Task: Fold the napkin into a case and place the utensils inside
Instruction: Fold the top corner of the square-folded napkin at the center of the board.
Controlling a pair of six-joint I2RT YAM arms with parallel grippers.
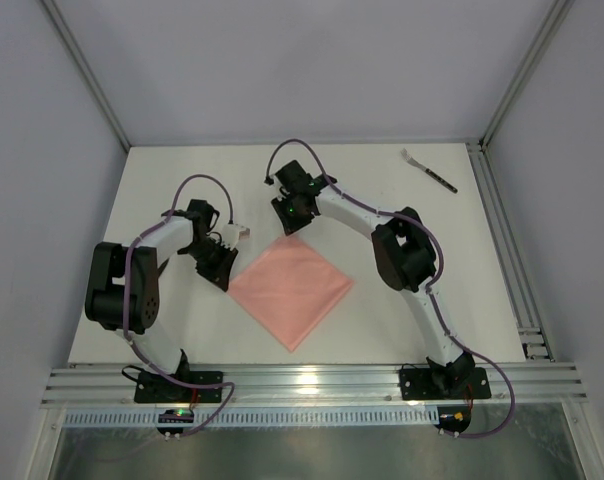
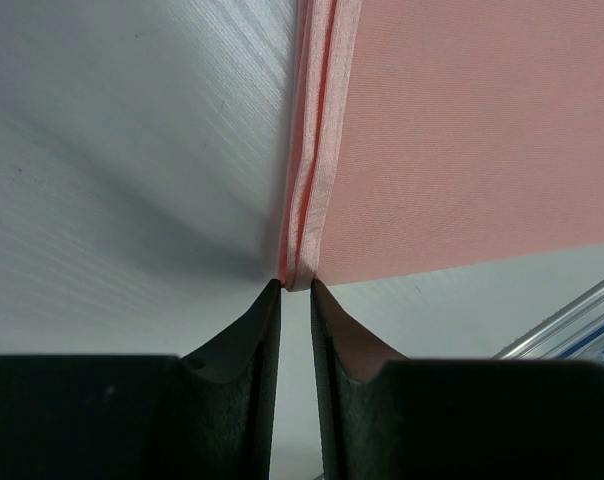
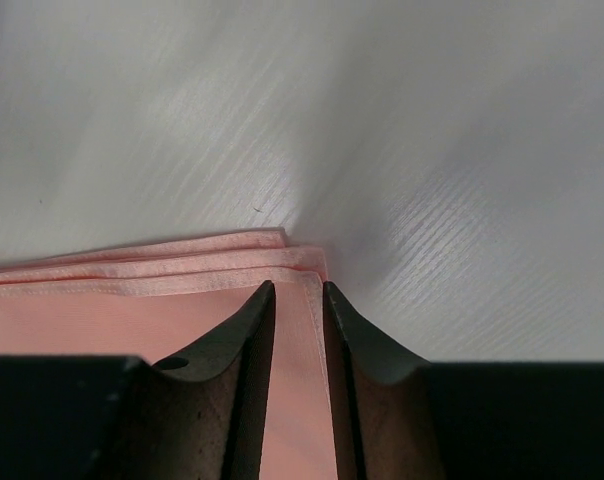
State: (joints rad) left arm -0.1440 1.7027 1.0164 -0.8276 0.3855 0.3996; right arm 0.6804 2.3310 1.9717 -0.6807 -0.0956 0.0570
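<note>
Left gripper [image 1: 225, 276] narrow at napkin [image 1: 292, 290] left corner, hold unclear; right gripper [image 1: 289, 226] narrowly parted astride top corner. Lies mid-frame as salmon-pink diamond, layered hems, smooth. Counts one napkin, one fork [image 1: 429, 169] upper right, two grippers.

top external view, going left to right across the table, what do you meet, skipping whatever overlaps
left gripper → napkin → fork; right gripper left out, since it sits over the napkin's far corner

Fork [image 1: 429, 169] prongs: too small, indistinct.
</note>
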